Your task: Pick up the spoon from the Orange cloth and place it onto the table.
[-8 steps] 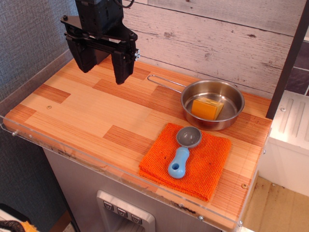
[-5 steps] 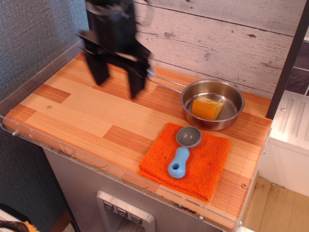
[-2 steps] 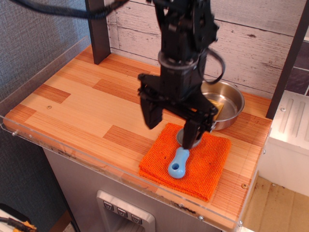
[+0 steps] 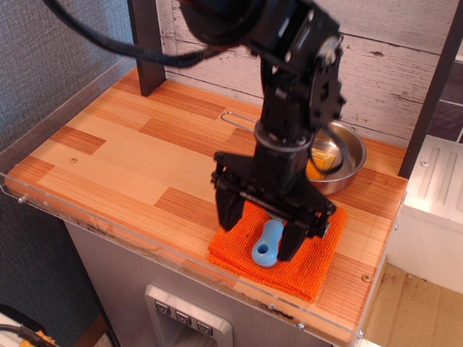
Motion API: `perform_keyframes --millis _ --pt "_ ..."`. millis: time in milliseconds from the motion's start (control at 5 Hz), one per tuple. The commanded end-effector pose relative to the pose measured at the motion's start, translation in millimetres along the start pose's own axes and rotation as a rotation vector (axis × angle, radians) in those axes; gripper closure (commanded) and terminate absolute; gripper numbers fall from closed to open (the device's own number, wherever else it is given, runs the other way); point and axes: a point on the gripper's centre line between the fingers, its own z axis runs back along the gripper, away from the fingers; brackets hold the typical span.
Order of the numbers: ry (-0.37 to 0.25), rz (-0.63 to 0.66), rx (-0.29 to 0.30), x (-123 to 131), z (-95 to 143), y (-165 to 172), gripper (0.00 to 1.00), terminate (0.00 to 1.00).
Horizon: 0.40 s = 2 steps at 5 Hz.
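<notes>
From my remote station I see the gripper (image 4: 262,235) lowered over the orange cloth (image 4: 318,260), its two black fingers (image 4: 229,210) spread apart with a clear gap between them. It is open and holds nothing. The left finger comes down at the cloth's left edge; the right finger hovers above the cloth just to the right of the spoon (image 4: 267,244).

The spoon lies on the cloth, between the two fingers. Only its light blue handle shows, with the hole at the end nearest the camera. The bowl is hidden behind the gripper body, so I cannot confirm its position. I cannot tell whether either finger touches the handle.

The cloth lies flat on the table (image 4: 116,163), close to the front right edge, with its near corner just beside the clear acrylic rim. The wood-plank surface to the left of the cloth is in plain view.

Behind the gripper, toward the back wall, sits a steel pan (image 4: 347,155), partly covered by the arm. Its wire handle (image 4: 239,119) points left along the table. A yellow-orange block (image 4: 318,168) lies inside the pan, partly hidden.
</notes>
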Motion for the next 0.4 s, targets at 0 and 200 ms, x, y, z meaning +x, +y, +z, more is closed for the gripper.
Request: perform_keyframes --millis 0,200 --pt "-0.162 0.075 0.043 6.5 -10.8 -5.0 0.00 0.00" --pt "-0.232 0.093 0.021 11.8 -14.5 -0.5 0.00 0.00"
